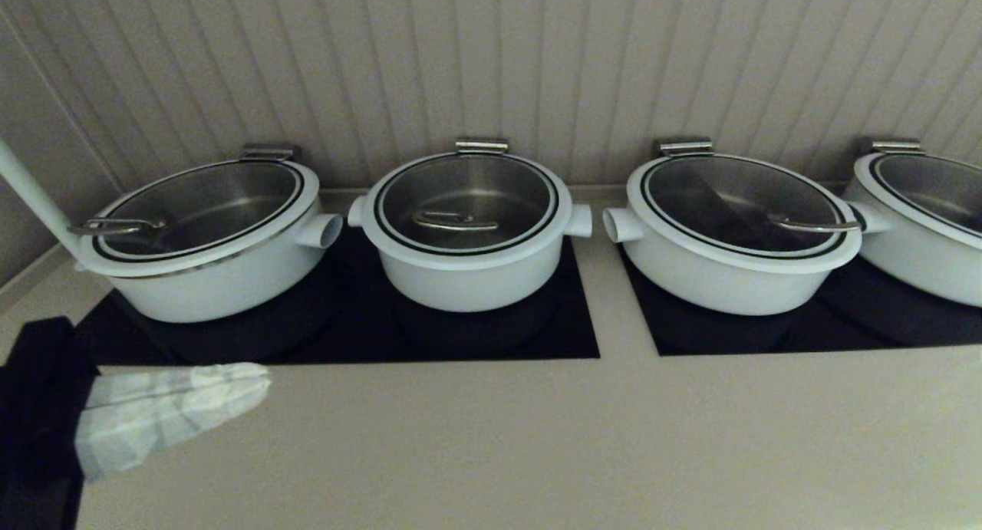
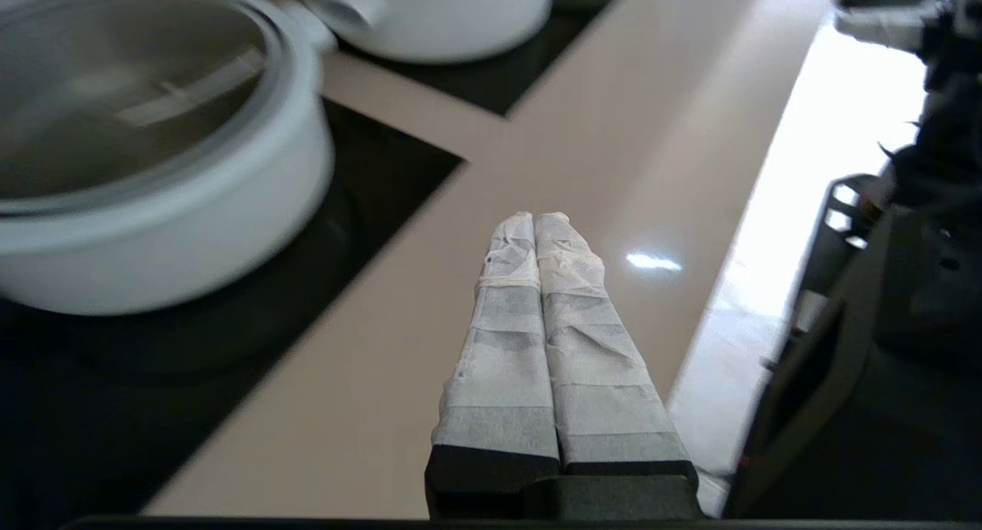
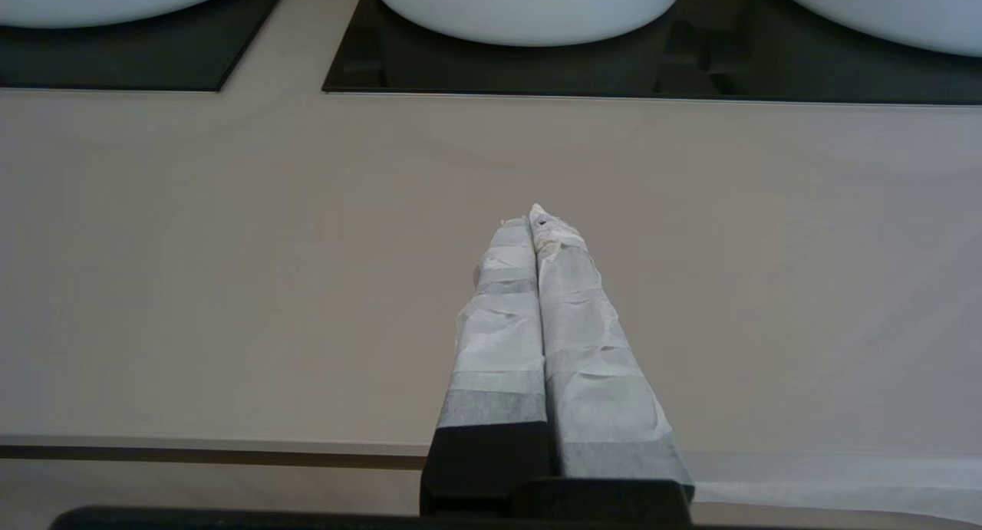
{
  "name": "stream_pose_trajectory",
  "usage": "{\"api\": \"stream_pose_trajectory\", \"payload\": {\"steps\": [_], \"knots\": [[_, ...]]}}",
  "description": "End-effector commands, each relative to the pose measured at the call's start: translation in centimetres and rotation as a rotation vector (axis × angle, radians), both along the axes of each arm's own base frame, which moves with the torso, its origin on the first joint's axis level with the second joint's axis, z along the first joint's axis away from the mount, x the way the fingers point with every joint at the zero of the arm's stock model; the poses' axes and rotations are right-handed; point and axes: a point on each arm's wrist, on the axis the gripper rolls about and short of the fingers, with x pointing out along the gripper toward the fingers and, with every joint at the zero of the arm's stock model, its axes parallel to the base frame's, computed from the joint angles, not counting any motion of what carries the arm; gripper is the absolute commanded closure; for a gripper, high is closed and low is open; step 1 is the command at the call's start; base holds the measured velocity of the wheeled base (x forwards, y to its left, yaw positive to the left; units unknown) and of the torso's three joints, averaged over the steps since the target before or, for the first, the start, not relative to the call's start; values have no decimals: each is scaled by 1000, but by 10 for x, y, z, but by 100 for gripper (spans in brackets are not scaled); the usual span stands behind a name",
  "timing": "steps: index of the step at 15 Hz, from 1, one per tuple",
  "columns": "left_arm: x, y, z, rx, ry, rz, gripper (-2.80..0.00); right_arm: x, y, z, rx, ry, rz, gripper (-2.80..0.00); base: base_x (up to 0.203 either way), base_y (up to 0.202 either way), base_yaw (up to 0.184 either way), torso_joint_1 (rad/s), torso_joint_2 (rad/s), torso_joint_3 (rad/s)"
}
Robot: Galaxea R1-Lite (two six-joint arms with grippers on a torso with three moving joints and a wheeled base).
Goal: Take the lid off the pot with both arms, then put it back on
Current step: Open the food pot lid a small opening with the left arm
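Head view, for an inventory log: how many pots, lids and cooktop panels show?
White round pots: 4, including the narrow deep pot
Glass lids: 4, including the white-rimmed lid
Black glass cooktop panels: 2
Total: 10

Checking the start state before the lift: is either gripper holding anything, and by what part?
Nothing is held. The left gripper and right gripper are shut on nothing; the lid sits untouched on the pot.

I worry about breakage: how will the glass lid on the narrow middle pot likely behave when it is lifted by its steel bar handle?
The lid looks rigid and probably breakable, being glass. Its handle is smooth curved steel, so it may slip in a taped pincer. Lifted off-centre, it would likely tilt against the pot rim.
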Motion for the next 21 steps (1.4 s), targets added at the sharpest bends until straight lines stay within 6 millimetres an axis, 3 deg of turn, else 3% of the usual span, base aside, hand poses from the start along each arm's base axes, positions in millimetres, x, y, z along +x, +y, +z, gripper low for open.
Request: {"api": "stream_pose_trajectory", "payload": {"steps": [1, 4, 13, 17, 21], "knots": [[18, -9, -14, 35, 94, -20, 0, 0, 0, 0, 0, 2, 1, 0, 0, 0, 0, 0, 0, 0], [39, -19, -29, 73, 180, -29, 0, 0, 0, 0, 0, 2, 1, 0, 0, 0, 0, 0, 0, 0], [112, -49, -55, 98, 201, 40, 0, 0, 0, 0, 0, 2, 1, 0, 0, 0, 0, 0, 0, 0], [152, -68, -54, 93, 157, 108, 0, 0, 0, 0, 0, 2, 1, 0, 0, 0, 0, 0, 0, 0], [179, -107, -41, -14, 229, 271, 0, 0, 0, 0, 0, 2, 1, 0, 0, 0, 0, 0, 0, 0]]}}
